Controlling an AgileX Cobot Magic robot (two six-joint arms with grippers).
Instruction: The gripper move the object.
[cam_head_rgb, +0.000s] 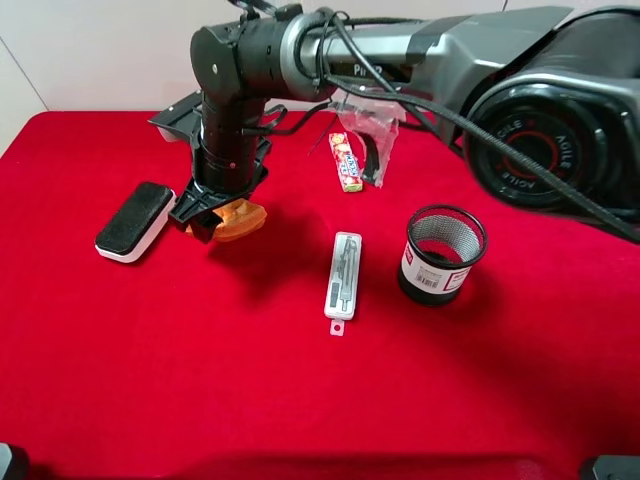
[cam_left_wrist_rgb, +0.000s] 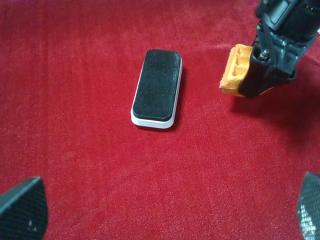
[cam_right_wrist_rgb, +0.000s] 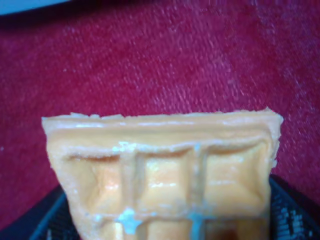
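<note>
The orange-yellow toy waffle (cam_head_rgb: 242, 219) with a grid top is held in my right gripper (cam_head_rgb: 205, 215), which reaches across to the left side of the red cloth. In the left wrist view the black claw (cam_left_wrist_rgb: 272, 65) holds the waffle (cam_left_wrist_rgb: 234, 73) on edge, close above the cloth, with a shadow beside it. In the right wrist view the waffle (cam_right_wrist_rgb: 165, 170) fills the frame between the dark fingers (cam_right_wrist_rgb: 292, 220). My left gripper (cam_left_wrist_rgb: 167, 220) is open and empty, its fingertips (cam_left_wrist_rgb: 22, 210) far apart, high above the cloth.
A black-and-white eraser block (cam_head_rgb: 135, 220) lies just left of the waffle, also in the left wrist view (cam_left_wrist_rgb: 157, 87). A long red candy pack (cam_head_rgb: 346, 162) and a clear plastic bag (cam_head_rgb: 370, 125) lie at the back. A clear and white plastic case (cam_head_rgb: 344, 275) and a black mesh cup (cam_head_rgb: 443, 255) stand to the right.
</note>
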